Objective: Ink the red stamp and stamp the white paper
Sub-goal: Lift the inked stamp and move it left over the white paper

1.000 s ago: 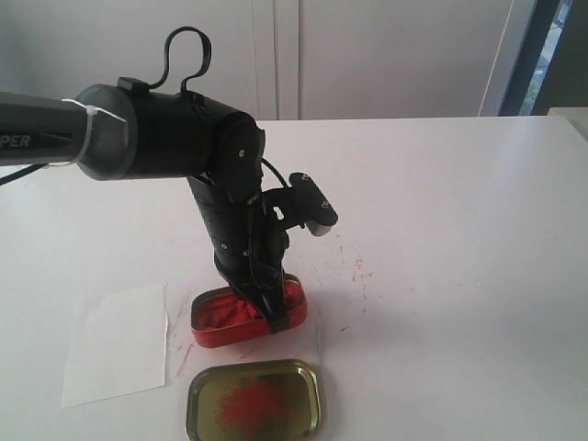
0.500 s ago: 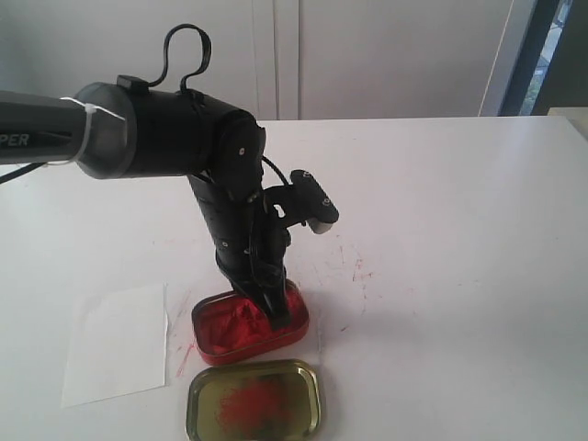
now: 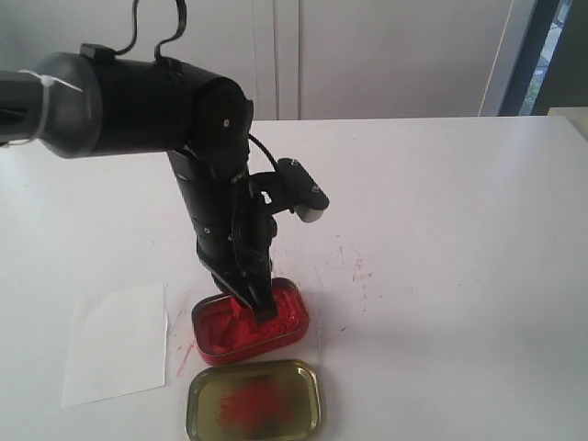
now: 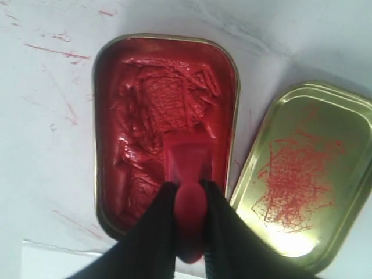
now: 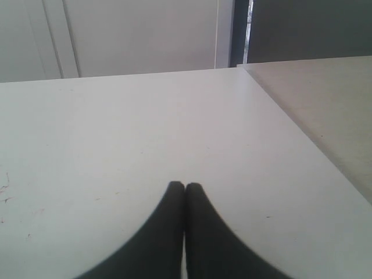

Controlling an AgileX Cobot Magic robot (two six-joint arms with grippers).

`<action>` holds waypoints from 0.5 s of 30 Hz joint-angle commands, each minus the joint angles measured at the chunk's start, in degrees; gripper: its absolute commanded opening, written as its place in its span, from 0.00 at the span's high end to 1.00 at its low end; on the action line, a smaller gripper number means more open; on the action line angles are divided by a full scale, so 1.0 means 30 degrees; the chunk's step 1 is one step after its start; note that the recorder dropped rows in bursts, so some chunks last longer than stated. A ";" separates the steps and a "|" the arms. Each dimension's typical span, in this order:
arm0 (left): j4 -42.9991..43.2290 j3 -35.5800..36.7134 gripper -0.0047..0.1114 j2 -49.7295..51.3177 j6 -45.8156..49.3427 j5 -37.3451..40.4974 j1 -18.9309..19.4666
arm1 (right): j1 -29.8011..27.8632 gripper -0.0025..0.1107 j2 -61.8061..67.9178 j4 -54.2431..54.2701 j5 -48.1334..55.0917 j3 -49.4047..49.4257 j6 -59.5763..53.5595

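My left gripper (image 4: 189, 189) is shut on the narrow handle of the red stamp (image 4: 187, 160). The stamp's square base points down at the red ink in the open tin (image 4: 145, 110), near the tin's side that faces the gold lid. I cannot tell whether the base touches the ink. In the exterior view the left gripper (image 3: 260, 308) stands upright over the ink tin (image 3: 216, 338). The white paper (image 3: 118, 343) lies flat to the left of the tin, and a strip of the paper (image 4: 58, 264) shows in the left wrist view. My right gripper (image 5: 185, 186) is shut, empty, over bare table.
A shallow gold lid (image 3: 254, 400) smeared with red lies just in front of the tin, also shown as the lid (image 4: 308, 174) in the left wrist view. Red scratch marks (image 3: 358, 271) streak the white table (image 3: 441, 230) to the right of the tin. A table edge (image 5: 302, 139) runs beside the right gripper.
The left arm has risen and swung a little to the left, its gripper still over the tin. The tin, tipped up a second ago, lies flat now.
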 commanded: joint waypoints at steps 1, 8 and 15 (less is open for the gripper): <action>-0.0118 -0.0101 0.96 -0.1076 -0.1516 0.0575 -0.0060 | -0.0089 0.98 -0.0067 0.0000 -0.0254 0.0089 -0.0090; -0.0365 -0.0065 0.96 -0.2168 -0.2798 0.0845 -0.0023 | -0.0089 0.98 -0.0067 0.0000 -0.0219 0.0089 -0.0090; -0.0365 0.0582 0.96 -0.3127 -0.3272 0.2000 -0.0023 | -0.0089 0.98 -0.0067 0.0000 -0.0219 0.0089 -0.0090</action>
